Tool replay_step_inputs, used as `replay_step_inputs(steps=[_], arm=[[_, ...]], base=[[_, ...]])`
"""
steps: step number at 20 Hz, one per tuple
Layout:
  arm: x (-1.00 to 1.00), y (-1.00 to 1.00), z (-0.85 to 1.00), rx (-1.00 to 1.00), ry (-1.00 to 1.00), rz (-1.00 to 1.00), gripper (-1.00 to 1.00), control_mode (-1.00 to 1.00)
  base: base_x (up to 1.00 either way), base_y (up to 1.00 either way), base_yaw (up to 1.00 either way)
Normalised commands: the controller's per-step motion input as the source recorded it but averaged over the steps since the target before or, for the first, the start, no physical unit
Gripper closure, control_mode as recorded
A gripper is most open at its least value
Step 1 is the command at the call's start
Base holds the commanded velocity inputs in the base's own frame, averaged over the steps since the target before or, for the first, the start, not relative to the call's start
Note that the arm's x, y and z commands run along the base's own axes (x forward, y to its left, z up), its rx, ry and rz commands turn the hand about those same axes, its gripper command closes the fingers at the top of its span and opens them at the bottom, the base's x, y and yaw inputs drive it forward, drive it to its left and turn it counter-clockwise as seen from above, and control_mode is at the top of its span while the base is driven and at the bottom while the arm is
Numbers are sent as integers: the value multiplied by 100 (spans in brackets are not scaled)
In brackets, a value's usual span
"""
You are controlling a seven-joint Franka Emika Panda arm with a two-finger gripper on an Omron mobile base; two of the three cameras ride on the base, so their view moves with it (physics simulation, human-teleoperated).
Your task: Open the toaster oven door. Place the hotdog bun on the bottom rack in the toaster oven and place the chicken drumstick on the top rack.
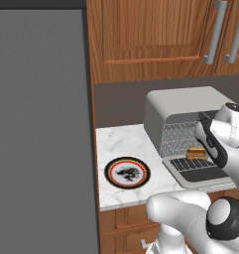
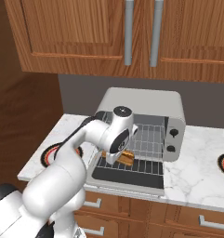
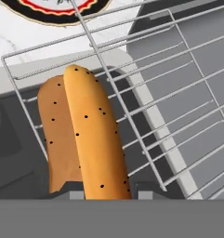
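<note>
- The hotdog bun (image 3: pixel 88 139), tan-orange with dark specks, lies on a wire rack (image 3: pixel 169 107) over the open toaster oven door (image 1: pixel 200 174).
- Its long axis runs along the tool's (image 3: pixel 104 195) line.
- The tool is clamped on the bun's near end.

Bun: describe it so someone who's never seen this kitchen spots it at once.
Find the grey toaster oven on the marble counter under the wood cabinets; its door hangs open toward the robot. The bun is at the front of the wire rack in the oven's mouth. It is the only tan-orange elongated thing there, dotted with dark specks, unlike the round red-rimmed plate left of the oven.
</note>
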Motion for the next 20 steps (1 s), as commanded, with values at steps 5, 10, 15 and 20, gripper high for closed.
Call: replay_step_inputs(steps=[5, 10, 15, 20], arm=[[2, 0, -15, 0, 0, 4, 100, -100], [5, 0, -14, 0, 0, 7, 100, -100], [7, 0, -8, 0, 0, 7, 100, -100], [8, 0, -6, 0, -1, 6, 100, -100]], base=[[0, 0, 0], [0, 0, 0], [0, 0, 0], [0, 0, 0]])
